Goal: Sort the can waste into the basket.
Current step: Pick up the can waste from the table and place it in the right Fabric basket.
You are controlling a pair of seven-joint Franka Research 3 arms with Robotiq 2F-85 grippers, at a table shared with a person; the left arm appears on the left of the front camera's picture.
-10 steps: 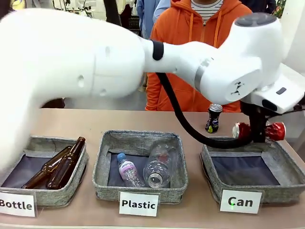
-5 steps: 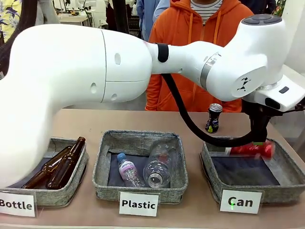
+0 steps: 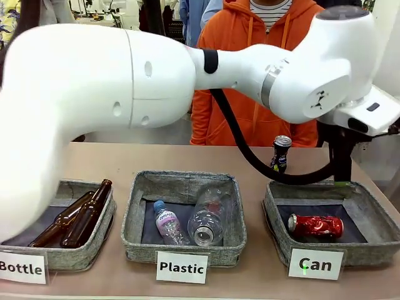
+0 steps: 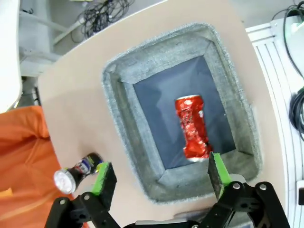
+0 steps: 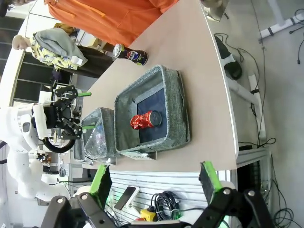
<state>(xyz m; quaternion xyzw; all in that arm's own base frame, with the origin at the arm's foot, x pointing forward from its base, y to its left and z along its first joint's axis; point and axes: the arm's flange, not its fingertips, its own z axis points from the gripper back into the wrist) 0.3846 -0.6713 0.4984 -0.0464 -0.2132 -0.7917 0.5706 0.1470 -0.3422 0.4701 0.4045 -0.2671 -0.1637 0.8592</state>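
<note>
Here the left arm (image 3: 125, 81) reaches across from the robot's left to the far right of the tabletop (image 3: 175, 159), and its left pincer (image 4: 160, 166) hangs above the grey basket (image 3: 375, 212) with the white "Can" label (image 3: 315, 264). Its jaws stand wide and hold nothing. In the left wrist view the green pads (image 4: 102, 173) straddle the near wall of the basket.

The crushed red can (image 3: 315, 225) lies on its side on the dark lining inside that basket, clear of the pincer. The black can (image 3: 280, 154) stands upright on the tabletop just behind the basket, on the person's side, outside it.

A black cable (image 3: 244, 156) loops down from the arm and passes low in front of the black can, close to the basket's rear rim. The arm's bulk hides much of the person in the orange hoodie (image 3: 240, 25) at the far side.

To the left sit the "Plastic" basket (image 3: 134, 212) with two clear plastic bottles (image 3: 209, 215) and the "Bottle" basket (image 3: 103, 234) with two brown glass bottles (image 3: 81, 215).

The right pincer (image 5: 155, 175) is well apart from the baskets, off the tabletop's edge, jaws wide and empty.
</note>
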